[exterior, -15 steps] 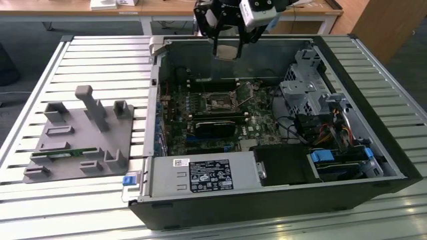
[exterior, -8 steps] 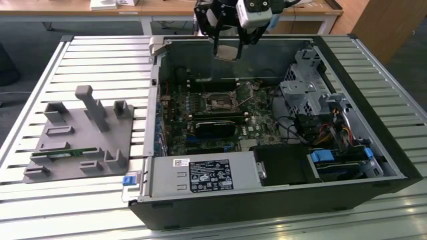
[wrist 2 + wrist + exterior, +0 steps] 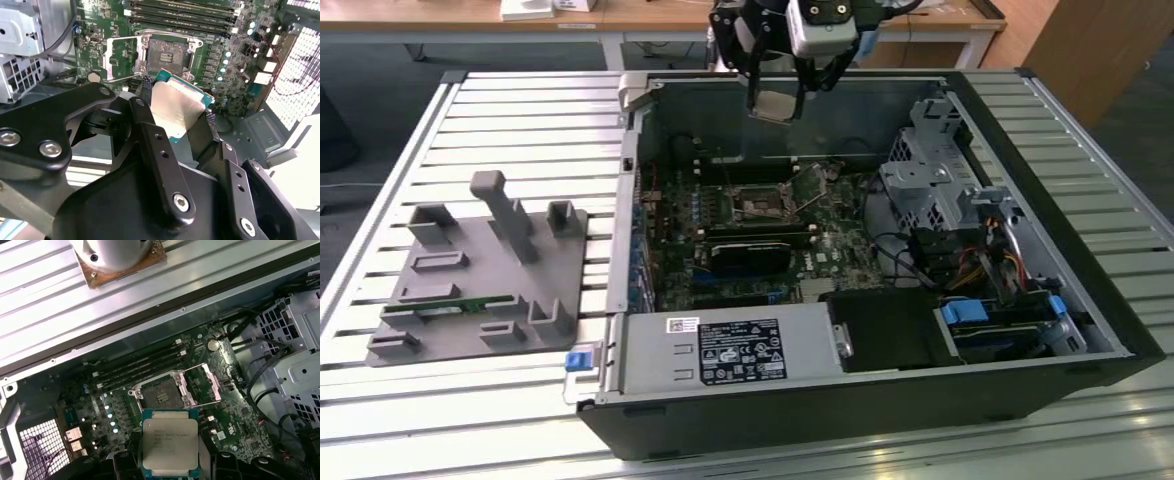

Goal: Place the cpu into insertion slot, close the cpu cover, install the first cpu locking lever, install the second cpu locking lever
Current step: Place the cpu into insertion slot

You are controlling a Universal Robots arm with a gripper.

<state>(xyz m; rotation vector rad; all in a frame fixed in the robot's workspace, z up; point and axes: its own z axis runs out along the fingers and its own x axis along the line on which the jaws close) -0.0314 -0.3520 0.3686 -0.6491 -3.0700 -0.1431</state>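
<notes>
So the claw was clamped on the chip, hanging above the open computer case at about 12 o'clock from the socket in the exterior view. The first wrist view showed the chip's printed metal top, the bare socket and the cover flipped open beside it. The second wrist view caught the fingertips pinching opposite edges.

- The chip has a dull, smooth, silver metal top.
- The gripper looks black and matt.
- The table is ribbed, pale metal.
- The rack looks like grey plastic.
</notes>
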